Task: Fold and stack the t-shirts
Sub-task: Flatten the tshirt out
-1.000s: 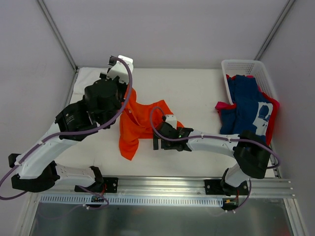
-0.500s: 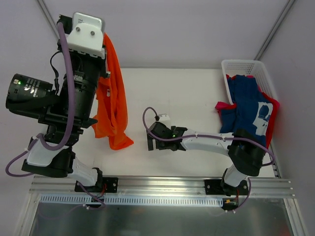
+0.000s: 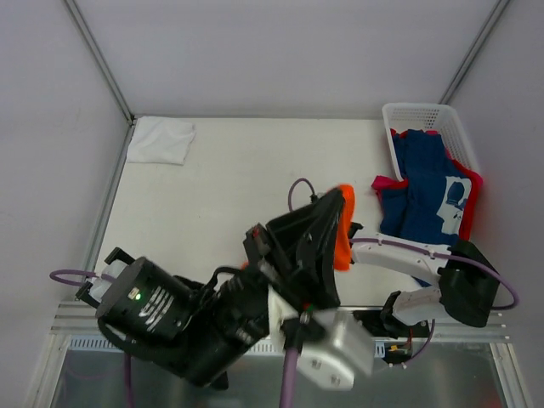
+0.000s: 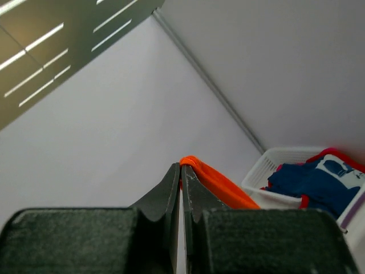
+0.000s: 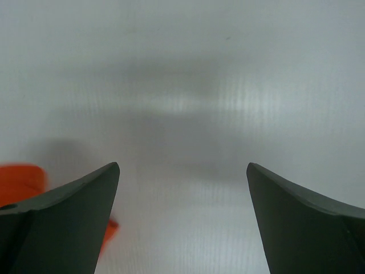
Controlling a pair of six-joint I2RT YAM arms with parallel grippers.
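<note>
My left gripper (image 4: 182,166) is shut on a fold of the bright orange t-shirt (image 4: 219,187), which trails off to the right of its fingers. In the top view that gripper (image 3: 337,199) is raised close to the camera, and only a strip of the orange shirt (image 3: 342,240) shows behind it. My right gripper (image 5: 182,171) stands open low over bare table, with a bit of orange cloth (image 5: 20,180) beside its left finger; the left arm hides it in the top view. A folded white t-shirt (image 3: 160,140) lies at the back left. The navy t-shirt (image 3: 423,183) and the pink-red one (image 3: 386,181) hang out of the basket.
The white lattice basket (image 3: 418,114) stands at the back right corner. My raised left arm (image 3: 212,319) blocks the top view of the table's front middle. The right arm's white link (image 3: 399,252) runs along the front right.
My left arm has swung from high at the back left to the front middle, close to the camera, carrying the orange shirt. The white shirt now shows. The right gripper stayed open.
</note>
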